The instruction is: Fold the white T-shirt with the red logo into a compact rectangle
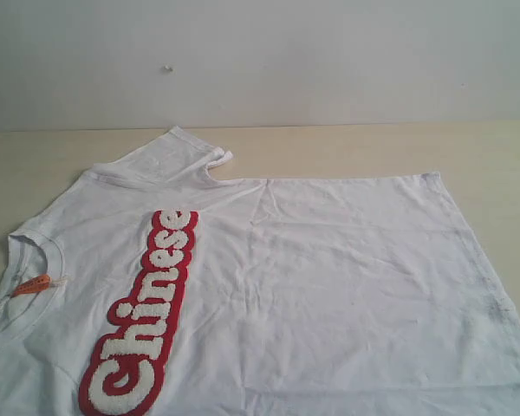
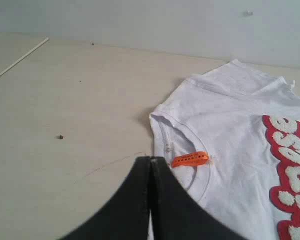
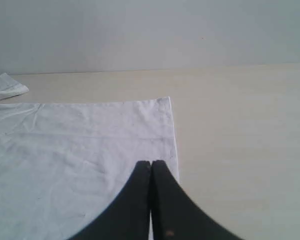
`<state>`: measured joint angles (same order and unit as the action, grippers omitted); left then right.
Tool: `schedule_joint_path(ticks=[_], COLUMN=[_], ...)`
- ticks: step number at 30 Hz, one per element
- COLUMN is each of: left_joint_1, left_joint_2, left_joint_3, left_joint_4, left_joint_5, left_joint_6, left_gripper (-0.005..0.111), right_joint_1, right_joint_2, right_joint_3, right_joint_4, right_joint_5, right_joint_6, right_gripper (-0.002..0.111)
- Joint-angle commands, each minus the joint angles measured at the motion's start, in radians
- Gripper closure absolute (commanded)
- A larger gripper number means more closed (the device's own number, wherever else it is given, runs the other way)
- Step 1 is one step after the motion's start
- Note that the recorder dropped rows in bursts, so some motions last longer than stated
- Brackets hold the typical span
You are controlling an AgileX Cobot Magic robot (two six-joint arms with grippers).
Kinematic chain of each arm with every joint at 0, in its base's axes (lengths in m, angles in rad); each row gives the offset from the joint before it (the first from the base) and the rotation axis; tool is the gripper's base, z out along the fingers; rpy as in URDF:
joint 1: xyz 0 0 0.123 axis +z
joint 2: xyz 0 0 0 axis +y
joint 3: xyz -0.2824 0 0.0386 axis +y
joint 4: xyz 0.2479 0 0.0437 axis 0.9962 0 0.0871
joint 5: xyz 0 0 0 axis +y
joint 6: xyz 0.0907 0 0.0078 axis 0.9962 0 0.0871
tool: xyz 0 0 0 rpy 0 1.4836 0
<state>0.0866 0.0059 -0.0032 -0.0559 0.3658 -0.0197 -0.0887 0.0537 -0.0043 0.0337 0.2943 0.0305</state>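
Observation:
The white T-shirt (image 1: 329,286) lies spread flat on the pale table, collar at the left, hem at the right. Its red logo (image 1: 143,321) with fuzzy white letters runs along the left part. An orange neck tag (image 1: 31,284) sits inside the collar. No gripper shows in the exterior view. In the left wrist view my left gripper (image 2: 151,159) is shut and empty, hovering by the collar edge, next to the orange neck tag (image 2: 190,159) and near the red logo (image 2: 290,175). My right gripper (image 3: 151,162) is shut, empty, above the white T-shirt (image 3: 75,150) near its hem corner.
One sleeve (image 1: 178,152) lies flat toward the far side. The bare wooden table (image 1: 355,152) stretches behind the shirt up to a grey wall. A thin white rod (image 2: 17,61) and a small dark speck (image 2: 60,136) lie on the table left of the collar.

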Motion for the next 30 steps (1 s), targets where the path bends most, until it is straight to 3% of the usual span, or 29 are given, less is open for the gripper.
schedule_joint_path(ticks=[1, 11, 16, 24, 30], left_joint_1=[-0.007, -0.007, -0.007, -0.007, -0.007], left_joint_2=[-0.006, -0.006, -0.006, -0.006, -0.006], left_joint_3=[0.003, 0.003, 0.003, 0.003, 0.003], left_joint_4=[0.002, 0.002, -0.054, -0.117, -0.139], left_joint_5=[-0.012, -0.018, -0.135, -0.176, -0.35], left_joint_6=[0.0, 0.0, -0.057, -0.161, -0.167], left_gripper=[0.107, 0.107, 0.107, 0.107, 0.107], right_joint_1=[-0.005, -0.005, -0.005, -0.005, -0.005], right_joint_2=[-0.007, -0.007, -0.007, -0.007, -0.007], right_joint_3=[0.004, 0.004, 0.004, 0.004, 0.004], right_joint_4=[0.004, 0.004, 0.004, 0.004, 0.004], right_joint_5=[-0.003, -0.003, -0.003, -0.003, -0.015], right_joint_6=[-0.002, -0.002, 0.0, -0.003, -0.002], right_gripper=[0.108, 0.108, 0.108, 0.108, 0.108])
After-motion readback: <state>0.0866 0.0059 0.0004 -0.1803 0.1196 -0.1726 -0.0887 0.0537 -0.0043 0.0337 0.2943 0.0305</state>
